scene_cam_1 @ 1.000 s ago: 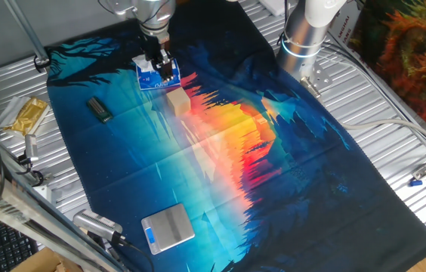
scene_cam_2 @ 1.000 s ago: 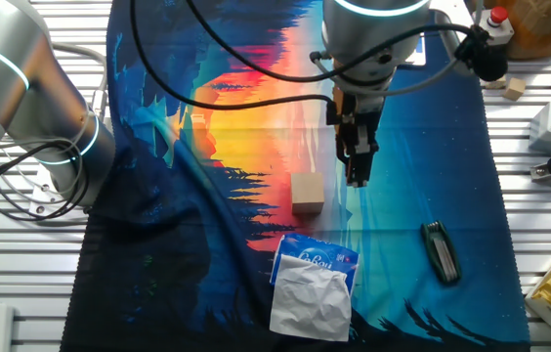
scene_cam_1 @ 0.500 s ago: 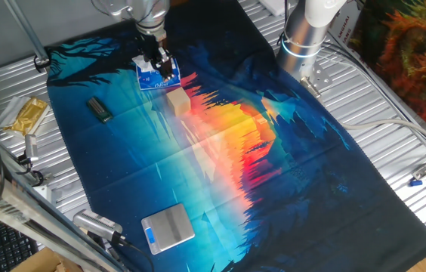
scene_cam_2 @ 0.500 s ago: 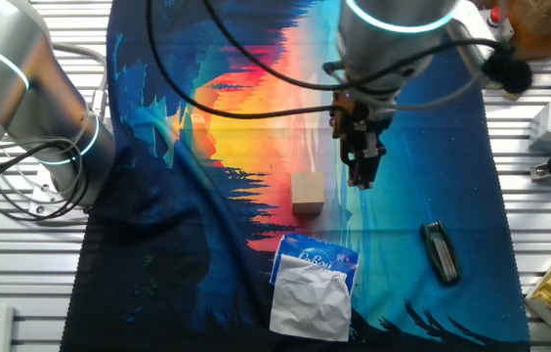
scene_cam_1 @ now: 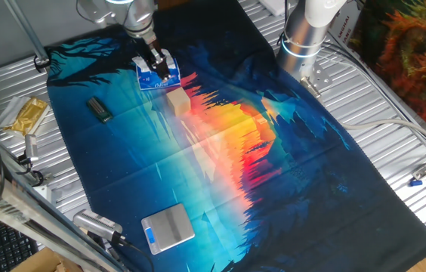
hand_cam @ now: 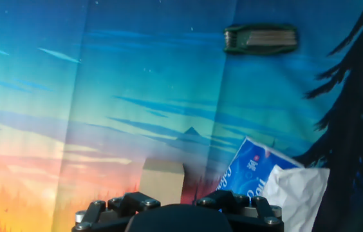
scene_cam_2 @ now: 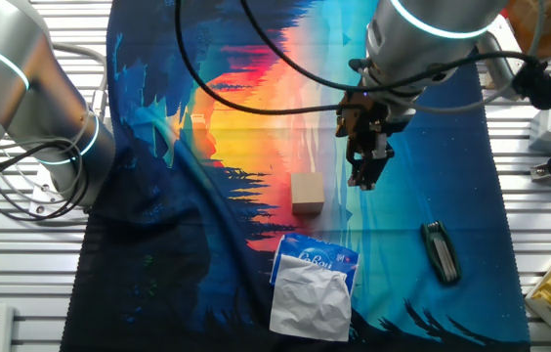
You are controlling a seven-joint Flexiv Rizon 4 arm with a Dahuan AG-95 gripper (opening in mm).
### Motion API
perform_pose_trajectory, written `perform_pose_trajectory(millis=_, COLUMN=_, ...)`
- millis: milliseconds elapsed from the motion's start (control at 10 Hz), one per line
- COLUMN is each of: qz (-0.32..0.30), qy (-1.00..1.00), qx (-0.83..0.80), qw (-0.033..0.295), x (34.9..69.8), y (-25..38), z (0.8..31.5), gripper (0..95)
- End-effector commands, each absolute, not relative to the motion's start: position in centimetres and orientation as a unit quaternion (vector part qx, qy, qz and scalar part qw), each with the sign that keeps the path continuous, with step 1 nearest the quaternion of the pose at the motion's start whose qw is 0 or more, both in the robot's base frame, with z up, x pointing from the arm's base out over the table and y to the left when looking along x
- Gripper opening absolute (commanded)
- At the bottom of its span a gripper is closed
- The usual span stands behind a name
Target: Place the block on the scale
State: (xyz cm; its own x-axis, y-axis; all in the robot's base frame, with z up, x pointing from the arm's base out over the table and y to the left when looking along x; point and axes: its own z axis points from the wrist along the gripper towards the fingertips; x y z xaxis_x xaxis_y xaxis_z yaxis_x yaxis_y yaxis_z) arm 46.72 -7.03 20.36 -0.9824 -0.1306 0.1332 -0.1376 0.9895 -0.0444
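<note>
The block (scene_cam_1: 179, 102) is a tan wooden cube lying on the printed cloth. It also shows in the other fixed view (scene_cam_2: 307, 193) and at the bottom of the hand view (hand_cam: 162, 180). My gripper (scene_cam_1: 157, 69) hangs well above the cloth beside the block, a short gap to its right in the other fixed view (scene_cam_2: 365, 174). Its fingers are spread well apart with nothing between them. The hand view shows the gripper body and things on the cloth. The scale (scene_cam_1: 169, 227), silver with a blue display strip, lies far off at the cloth's near edge.
A blue-and-white tissue packet (scene_cam_2: 313, 284) lies close to the block, just beyond the gripper (scene_cam_1: 152, 78). A small dark bar (scene_cam_2: 440, 251) lies on the cloth on the gripper's other side. A gold wrapper (scene_cam_1: 28, 113) sits off the cloth. The arm's base (scene_cam_1: 304, 38) stands at the back.
The hand has turned slightly in place. The block has not moved.
</note>
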Motion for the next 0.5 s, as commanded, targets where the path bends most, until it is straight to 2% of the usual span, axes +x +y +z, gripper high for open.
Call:
perform_pose_trajectory(millis=100, qz=0.048, qy=-0.996, qx=0.073, qw=0.029, x=46.6, y=-7.1, z=20.4, gripper=76.0)
perform_pose_trajectory(millis=200, qz=0.056, qy=-0.995, qx=0.085, qw=0.005, x=46.6, y=-7.1, z=20.4, gripper=76.0)
perform_pose_trajectory(millis=500, qz=0.050, qy=-0.996, qx=0.071, qw=0.003, x=47.9, y=-6.8, z=21.3, gripper=76.0)
